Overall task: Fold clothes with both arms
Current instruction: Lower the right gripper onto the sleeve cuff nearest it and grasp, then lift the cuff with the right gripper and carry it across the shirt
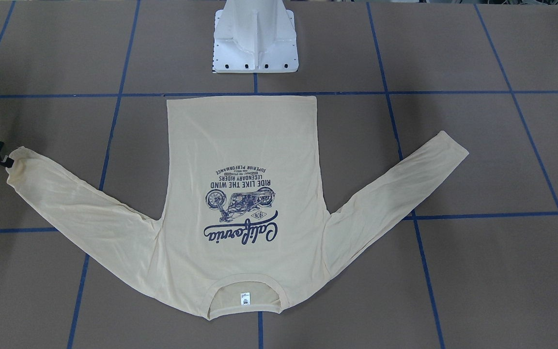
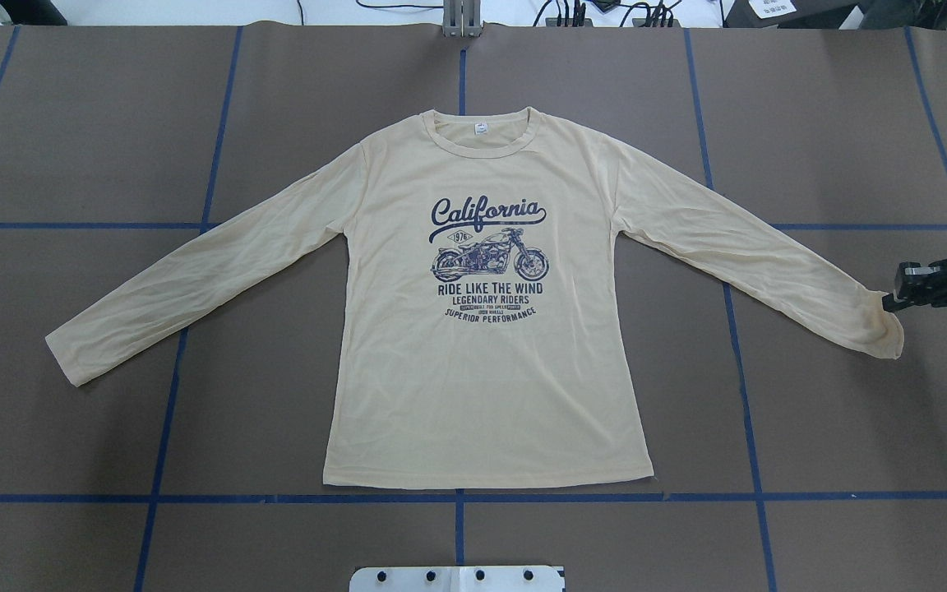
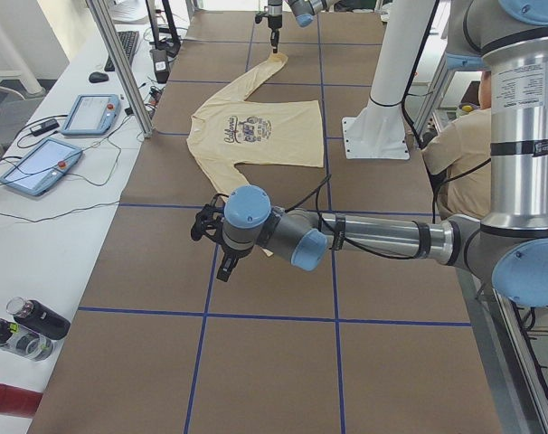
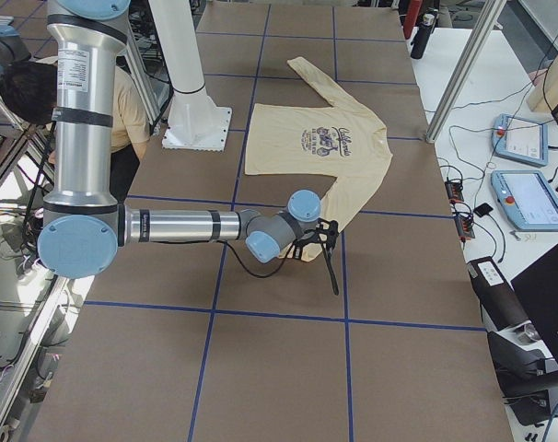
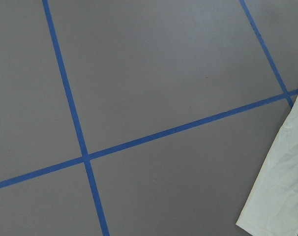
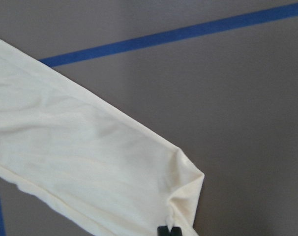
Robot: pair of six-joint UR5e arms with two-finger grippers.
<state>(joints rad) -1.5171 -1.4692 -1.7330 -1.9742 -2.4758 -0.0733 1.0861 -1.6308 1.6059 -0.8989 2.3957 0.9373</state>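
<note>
I see the cream-yellow long-sleeved T-shirt lying flat on the brown desk, print side up, its hem towards the white pedestal base and its collar away from it. The navy "California" motorcycle print sits mid-chest, and the small white neck label shows inside the collar. Both sleeves are spread outwards and angled down towards the hem side, crossing the blue tape lines that grid the desk.

The right gripper is at the end of the sleeve on the robot's right, and its fingers are pressed together on the edge of that cuff. In the right wrist view the fabric puckers towards the black tips, and the cuff corner is raised slightly off the desk.

The left gripper hangs high over bare desk, apart from the other cuff, which only enters the edge of the left wrist view. Its fingers are spread (it shows properly only from the side camera). That sleeve lies flat and nothing touches it.
</note>
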